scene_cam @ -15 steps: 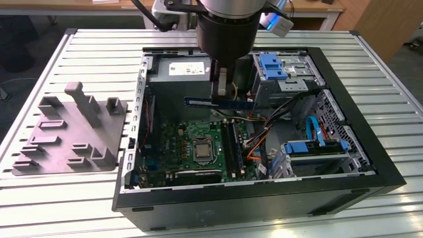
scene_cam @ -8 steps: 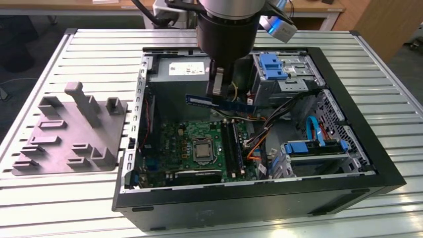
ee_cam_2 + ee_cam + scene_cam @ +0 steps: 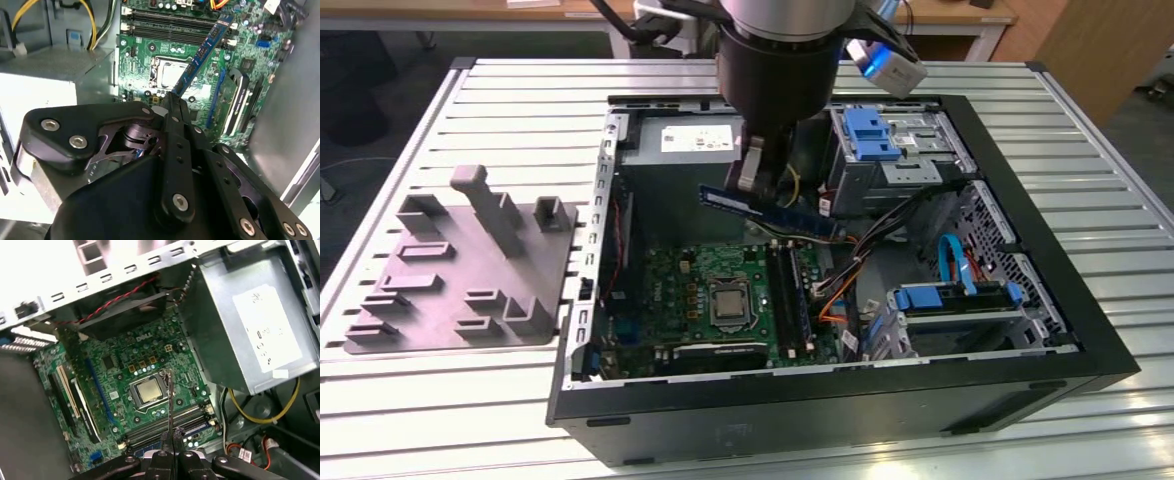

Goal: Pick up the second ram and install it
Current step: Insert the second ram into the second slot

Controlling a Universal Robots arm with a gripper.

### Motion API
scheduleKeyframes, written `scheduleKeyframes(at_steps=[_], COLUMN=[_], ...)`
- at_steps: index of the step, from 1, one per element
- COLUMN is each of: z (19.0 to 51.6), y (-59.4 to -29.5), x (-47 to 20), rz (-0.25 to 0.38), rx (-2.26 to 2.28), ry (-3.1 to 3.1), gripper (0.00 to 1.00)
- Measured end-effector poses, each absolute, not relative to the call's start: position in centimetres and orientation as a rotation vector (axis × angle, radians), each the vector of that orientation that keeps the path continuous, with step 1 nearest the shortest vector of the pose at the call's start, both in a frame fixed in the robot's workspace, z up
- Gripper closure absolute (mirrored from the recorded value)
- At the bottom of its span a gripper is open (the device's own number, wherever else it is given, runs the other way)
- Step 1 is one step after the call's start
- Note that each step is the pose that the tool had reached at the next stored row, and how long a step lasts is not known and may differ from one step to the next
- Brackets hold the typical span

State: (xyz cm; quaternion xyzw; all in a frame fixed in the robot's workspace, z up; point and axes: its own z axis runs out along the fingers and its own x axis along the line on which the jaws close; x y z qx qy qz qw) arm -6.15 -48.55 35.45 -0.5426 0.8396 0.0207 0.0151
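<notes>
My gripper (image 3: 750, 186) is shut on the second ram (image 3: 771, 213), a long dark strip with a blue edge. It hangs tilted in the air inside the open computer case (image 3: 854, 400), above the green motherboard (image 3: 680, 290). In the second wrist view the ram (image 3: 202, 52) slants out from the gripper (image 3: 174, 100) over the CPU socket (image 3: 172, 70) toward the memory slots (image 3: 170, 25). In the first wrist view the ram (image 3: 170, 400) shows edge-on above my gripper (image 3: 172, 434), beside the CPU socket (image 3: 147, 391) and over the memory slots (image 3: 165, 424).
A grey moulded plate (image 3: 454, 265) with upright blocks lies on the slatted table at the exterior view's left. The power supply (image 3: 680, 140) fills the case's far corner. Blue-tabbed drive brackets (image 3: 870, 130) and orange cables (image 3: 834, 295) crowd the exterior view's right side.
</notes>
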Motion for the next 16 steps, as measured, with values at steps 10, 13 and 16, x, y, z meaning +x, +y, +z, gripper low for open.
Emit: scheduleKeyframes(at_steps=[10,13,16], z=[35.3,35.26,35.22], y=[-48.55,-48.55,-48.55], x=[-6.15,-6.15,-6.16], rz=[0.06,0.058,0.057], rx=[-1.443,-1.365,-1.289], ry=[2.752,2.79,2.825], gripper=[0.89,0.89,0.89])
